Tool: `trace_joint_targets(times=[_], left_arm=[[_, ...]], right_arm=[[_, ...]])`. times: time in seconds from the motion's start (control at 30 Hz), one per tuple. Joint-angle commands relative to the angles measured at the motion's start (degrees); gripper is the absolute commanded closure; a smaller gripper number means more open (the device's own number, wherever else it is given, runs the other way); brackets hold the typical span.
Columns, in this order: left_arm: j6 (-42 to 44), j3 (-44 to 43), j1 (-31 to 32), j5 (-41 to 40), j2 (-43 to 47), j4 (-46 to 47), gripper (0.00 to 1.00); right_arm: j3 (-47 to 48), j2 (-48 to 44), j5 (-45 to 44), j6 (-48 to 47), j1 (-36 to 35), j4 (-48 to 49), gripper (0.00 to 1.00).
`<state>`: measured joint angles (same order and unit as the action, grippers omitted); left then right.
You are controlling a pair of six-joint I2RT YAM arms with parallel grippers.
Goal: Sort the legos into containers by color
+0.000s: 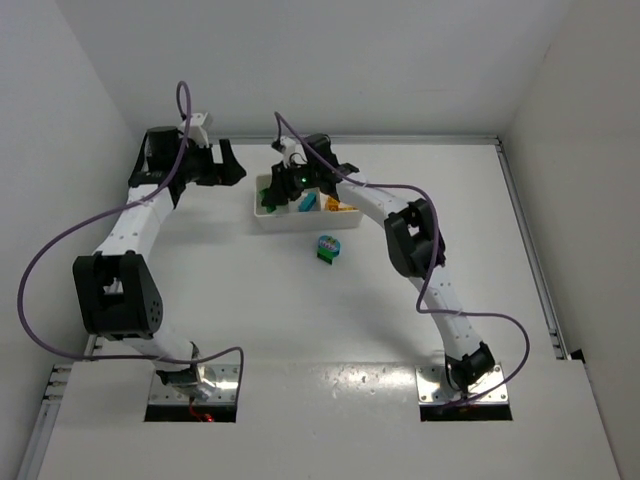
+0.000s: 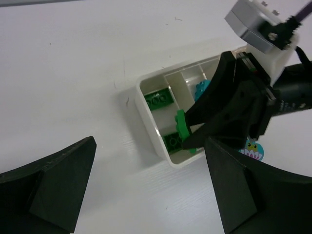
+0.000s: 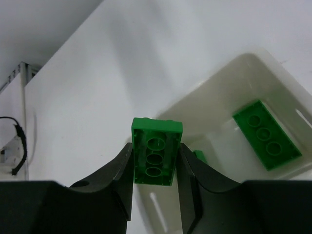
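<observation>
Fingers [image 3: 122, 170] of the right gripper [image 3: 154, 146] are clamped on one green brick [image 3: 155, 158] over the nine-o'clock compartment of the tray [image 1: 290, 222], where two more green bricks [image 2: 158, 99] are seen. The left gripper [image 2: 150, 142] is held wide open and empty at the tray's ten o'clock.

Right fingers [image 1: 287, 182] down over white tray [image 1: 285, 222], green lego [image 1: 276, 196] just beneath. Just right of them: cyan lego [image 1: 307, 201], then orange lego [image 1: 340, 207]. Left fingers [image 1: 230, 172] beside tray, above tabletop [image 1: 250, 290]. Cyan-green lego stack [image 1: 328, 247] near right fingers, outside tray.
</observation>
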<state>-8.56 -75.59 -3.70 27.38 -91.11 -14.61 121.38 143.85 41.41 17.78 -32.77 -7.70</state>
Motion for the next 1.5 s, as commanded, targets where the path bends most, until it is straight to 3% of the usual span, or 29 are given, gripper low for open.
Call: trace_joint_targets(times=[0.0, 0.2, 0.23, 0.3, 0.47, 0.53, 0.6, 0.7, 0.87, 1.0, 1.17, 1.33, 1.47], left_arm=[[0.91, 0.79, 0.01, -0.13, 5.58, 1.08, 0.00], [2.84, 3.69, 0.54, 0.40, 8.22, 1.08, 0.00], [4.15, 4.48, 1.06, 1.35, 8.23, 1.08, 0.00], [5.74, 5.71, 1.76, 3.90, 9.80, 1.77, 0.00], [15.31, 9.84, 4.75, 14.69, 11.13, 2.48, 0.00], [19.37, 9.85, 6.68, 16.65, 11.13, -0.84, 0.00], [25.41, 8.10, 11.07, 16.66, 8.41, -5.84, 0.01], [26.93, 8.09, 16.77, 15.87, 7.09, -6.48, 0.03], [15.81, 11.51, 26.63, 4.20, 7.09, -0.25, 0.10], [6.64, 13.19, 36.28, -10.20, 5.86, 1.60, 0.13], [-5.04, 9.94, 42.02, -17.17, -1.78, -0.76, 0.20], [-9.97, 7.30, 45.89, -25.77, -7.41, -2.53, 0.20], [-10.78, 6.77, 47.47, -28.07, -9.60, -2.53, 0.20]], right_arm=[[3.77, 0.72, -3.53, 0.59, 1.22, 3.22, 0.79], [5.70, 1.43, -6.08, 0.59, 1.22, 4.28, 0.43], [5.71, 1.43, -6.60, 0.59, 1.22, 4.28, 0.31], [5.71, 0.21, -6.60, 0.06, 1.22, 4.28, 0.25], [3.00, -7.95, -5.37, -0.55, 2.97, 1.03, 0.24], [-0.27, -15.15, -6.24, -1.43, 4.38, -1.25, 0.24], [-7.71, -23.30, -9.04, -2.93, 7.28, -2.57, 0.22], [-18.97, -31.24, -13.80, -3.43, 11.48, -6.52, 0.22], [-40.32, -49.41, -23.46, -9.43, 16.07, -10.49, 0.30], [-53.76, -60.14, -31.12, -10.57, 18.71, -11.02, 0.27], [-58.97, -67.03, -32.44, -10.05, 21.96, -13.65, 0.27], [-59.51, -69.49, -31.31, -10.05, 24.86, -16.63, 0.27], [-60.03, -70.02, -30.08, -10.57, 25.91, -17.17, 0.27]])
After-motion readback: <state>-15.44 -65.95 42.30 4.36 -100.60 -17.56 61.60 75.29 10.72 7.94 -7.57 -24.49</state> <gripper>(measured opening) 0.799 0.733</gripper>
